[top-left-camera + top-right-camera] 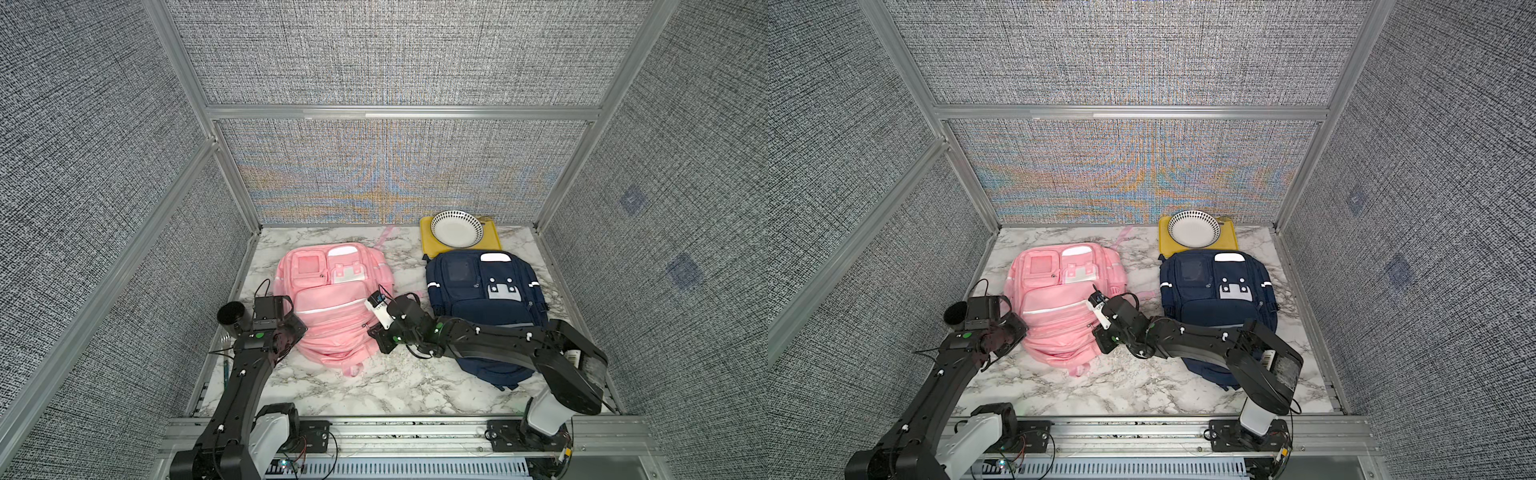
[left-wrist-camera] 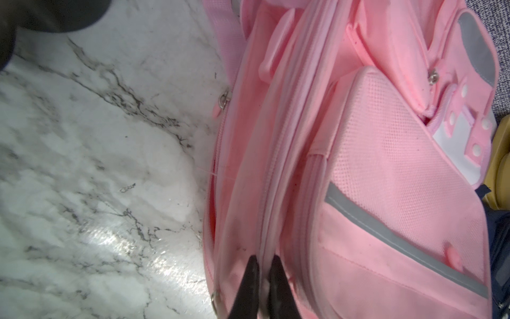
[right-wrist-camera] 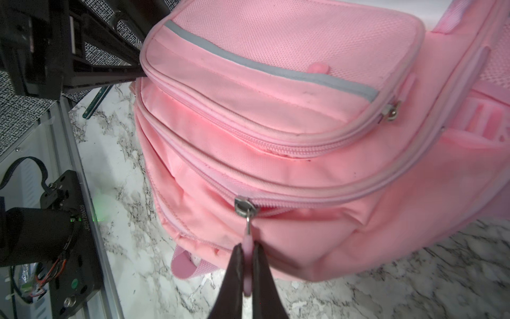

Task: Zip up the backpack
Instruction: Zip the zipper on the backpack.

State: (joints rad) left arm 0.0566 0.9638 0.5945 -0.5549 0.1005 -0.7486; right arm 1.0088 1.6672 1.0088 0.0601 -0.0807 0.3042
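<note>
1. Looks like mid-zip to me. The right tool [image 3: 248, 250] is clamped on the pink zipper pull [image 3: 247, 265], with the slider [image 3: 245, 206] just beyond its tips.
2. Next, I'd guess: drag that pull along the track while the other side braces the fabric.
3. The left tool [image 2: 263, 259] is pinched shut on a seam of the pink backpack [image 1: 328, 316], which lies on the surface [image 1: 374, 386] between both tools.
4. Both arms reach in low, wrists tipped down.
</note>
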